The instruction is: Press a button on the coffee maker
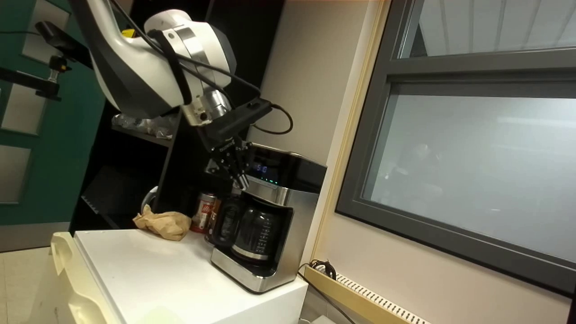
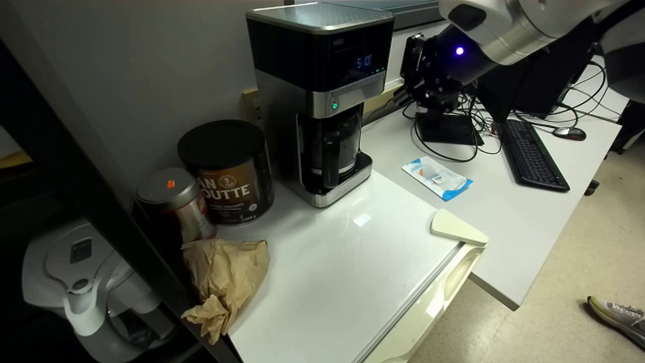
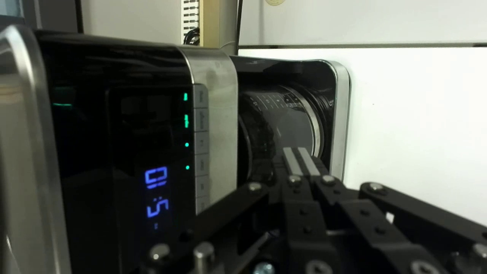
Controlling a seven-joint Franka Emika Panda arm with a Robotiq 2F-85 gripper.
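Observation:
The coffee maker (image 1: 302,225) is black and silver and stands upright in both exterior views (image 2: 282,55) and close up in the wrist view (image 3: 222,95). Its blue clock display (image 3: 156,192) and green lights are lit. A row of grey buttons (image 3: 201,142) runs along the silver band. A round green-lit button (image 2: 334,105) shows on the band in an exterior view. The dark glass carafe (image 1: 258,229) sits inside. My gripper (image 3: 298,152) is shut and empty, its tips in front of the machine near band height (image 1: 243,182). It appears apart from the machine (image 2: 399,96).
The machine stands on a white cabinet top (image 1: 148,270) by a wall. A red-brown can (image 1: 203,212), a large coffee tin (image 2: 234,196) and a brown paper bag (image 2: 227,277) are beside it. A desk holds a packet (image 2: 437,176), cables and a keyboard (image 2: 531,154).

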